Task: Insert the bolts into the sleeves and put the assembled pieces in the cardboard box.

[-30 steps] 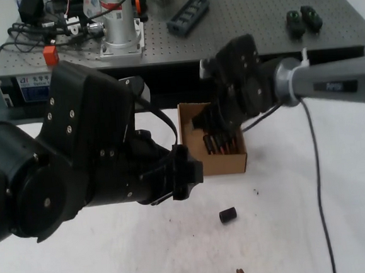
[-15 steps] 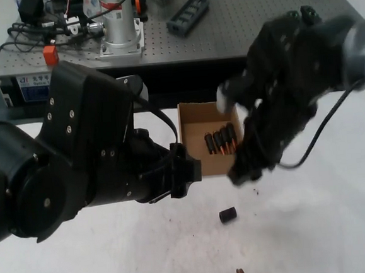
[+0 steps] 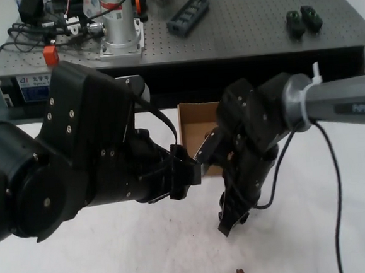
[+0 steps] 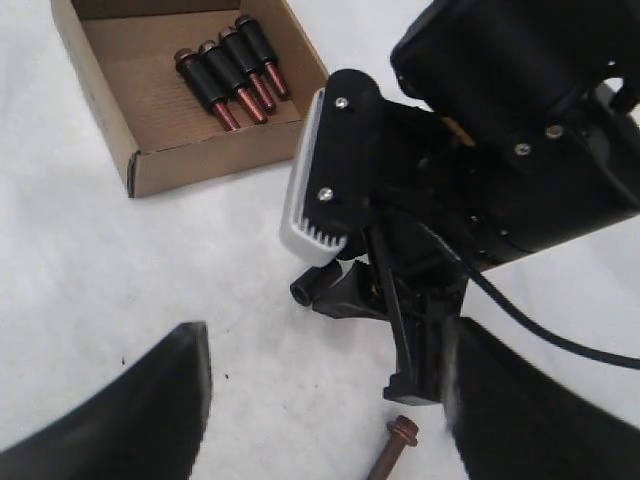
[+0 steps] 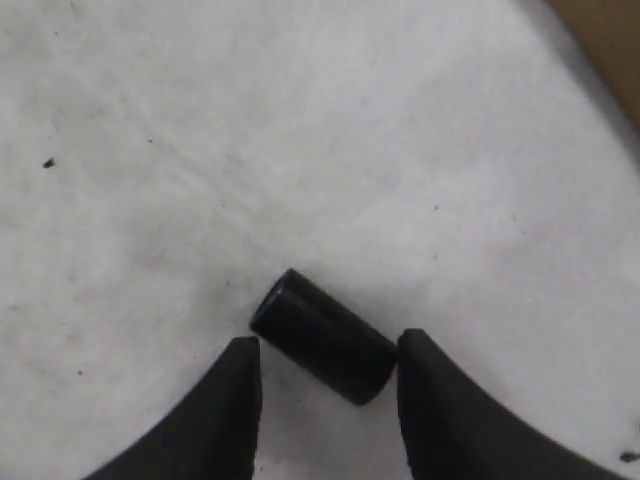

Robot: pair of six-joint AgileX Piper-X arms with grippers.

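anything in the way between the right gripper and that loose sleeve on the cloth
Nothing visible does. The sleeve lies bare on the white cloth, between the open fingers of the right gripper, and nothing else touches it.

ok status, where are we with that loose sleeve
Right gripper open, astride the sleeve on the cloth, not gripped. Left gripper open, empty. Loose bolt nearby; four assembled pieces in cardboard box. Nothing blocking.

Bright, even overhead light. White worktop (image 3: 147, 253) nearly washes out. Soft, faint shadow lies beneath the sleeve (image 5: 322, 336).
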